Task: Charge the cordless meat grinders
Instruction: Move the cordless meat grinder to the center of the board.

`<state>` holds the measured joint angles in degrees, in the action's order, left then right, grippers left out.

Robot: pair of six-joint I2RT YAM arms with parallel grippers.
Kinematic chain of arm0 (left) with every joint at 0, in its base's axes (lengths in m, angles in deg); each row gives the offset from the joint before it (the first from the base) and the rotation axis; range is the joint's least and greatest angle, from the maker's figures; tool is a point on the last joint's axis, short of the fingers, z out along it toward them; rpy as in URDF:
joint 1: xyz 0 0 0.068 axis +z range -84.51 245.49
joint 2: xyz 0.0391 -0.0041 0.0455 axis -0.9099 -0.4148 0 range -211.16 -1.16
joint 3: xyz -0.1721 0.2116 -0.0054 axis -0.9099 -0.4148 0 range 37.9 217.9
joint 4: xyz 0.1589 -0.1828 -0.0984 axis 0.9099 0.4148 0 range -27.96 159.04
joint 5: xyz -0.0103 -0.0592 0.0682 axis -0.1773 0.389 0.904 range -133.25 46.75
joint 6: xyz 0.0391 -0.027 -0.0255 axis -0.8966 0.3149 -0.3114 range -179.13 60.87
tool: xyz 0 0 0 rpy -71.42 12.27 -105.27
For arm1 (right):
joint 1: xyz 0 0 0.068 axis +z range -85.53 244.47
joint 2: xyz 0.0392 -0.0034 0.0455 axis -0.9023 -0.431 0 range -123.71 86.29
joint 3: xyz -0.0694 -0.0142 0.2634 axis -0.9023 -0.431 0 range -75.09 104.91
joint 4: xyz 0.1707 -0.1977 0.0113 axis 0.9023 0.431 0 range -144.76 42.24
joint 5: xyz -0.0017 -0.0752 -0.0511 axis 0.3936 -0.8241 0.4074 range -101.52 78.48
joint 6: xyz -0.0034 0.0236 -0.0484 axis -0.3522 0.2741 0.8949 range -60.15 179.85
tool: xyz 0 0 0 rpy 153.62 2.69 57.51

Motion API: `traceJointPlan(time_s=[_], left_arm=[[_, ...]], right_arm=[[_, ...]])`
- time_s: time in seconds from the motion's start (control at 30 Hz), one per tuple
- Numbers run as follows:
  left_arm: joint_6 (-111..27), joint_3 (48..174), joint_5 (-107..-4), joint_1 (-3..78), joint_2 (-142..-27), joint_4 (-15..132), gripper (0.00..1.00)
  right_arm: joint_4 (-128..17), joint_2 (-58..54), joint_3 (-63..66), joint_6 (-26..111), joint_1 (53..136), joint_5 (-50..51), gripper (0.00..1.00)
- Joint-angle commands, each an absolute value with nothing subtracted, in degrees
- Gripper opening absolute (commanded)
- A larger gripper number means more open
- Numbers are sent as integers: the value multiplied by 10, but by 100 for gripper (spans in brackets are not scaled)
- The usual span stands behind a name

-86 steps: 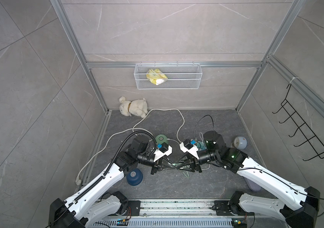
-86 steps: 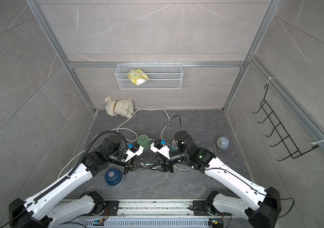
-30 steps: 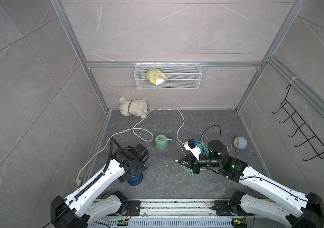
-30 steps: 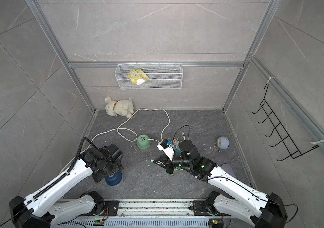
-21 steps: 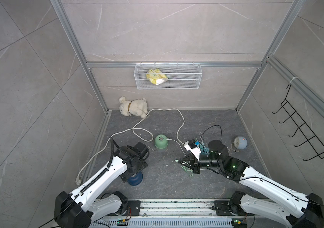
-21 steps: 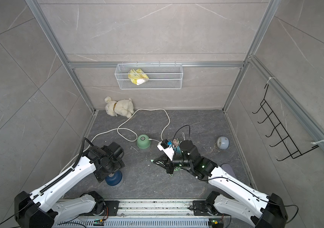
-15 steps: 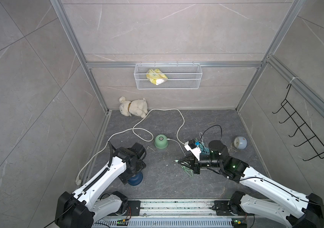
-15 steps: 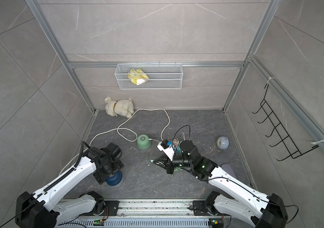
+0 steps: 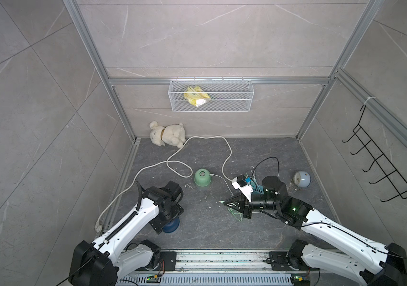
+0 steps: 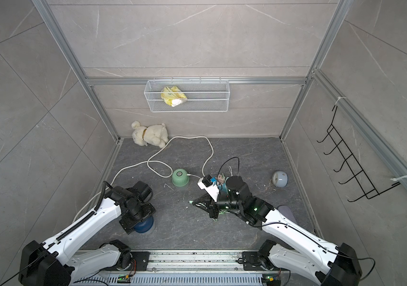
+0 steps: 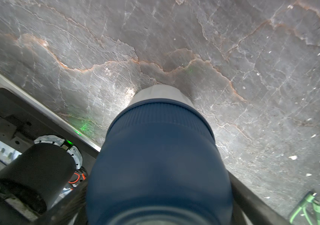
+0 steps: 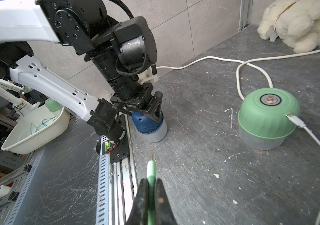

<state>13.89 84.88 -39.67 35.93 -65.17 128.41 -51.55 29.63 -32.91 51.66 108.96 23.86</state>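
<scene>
2 cordless meat grinders stand on the dark floor, 1 mint green grinder (image 9: 202, 177) and 1 navy grinder (image 9: 171, 226). Each is about upright on its clear cup, long axis vertical and dome upward; the mint one's round metal button faces up. 1 thin white cable (image 12: 295, 120) is plugged into the mint grinder's side that faces the robot's right. The navy grinder sits to the mint grinder's left, nearer the base rail. The left gripper (image 12: 143, 112) straddles its dome with jaws wide; whether they press it I cannot tell. Right of the mint grinder, the right gripper (image 12: 150, 187) is clenched on 1 green cable plug (image 12: 151, 169), which points toward the navy grinder. 1 plush dog (image 9: 167, 135) lies beyond the mint grinder, and 1 grey-white globe (image 9: 301, 178) far to its right.
</scene>
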Motion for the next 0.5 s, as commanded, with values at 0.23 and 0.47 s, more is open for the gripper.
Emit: traceJointPlan(time_s=[0.23,0.47], left_arm=[[141,872,-416,362,-670,1282,74],[182,911,-442,335,-674,1231,71]], right_arm=[[-503,312,-331,514,1090,245,0],[-530,311,-341,488,1090,234,0]])
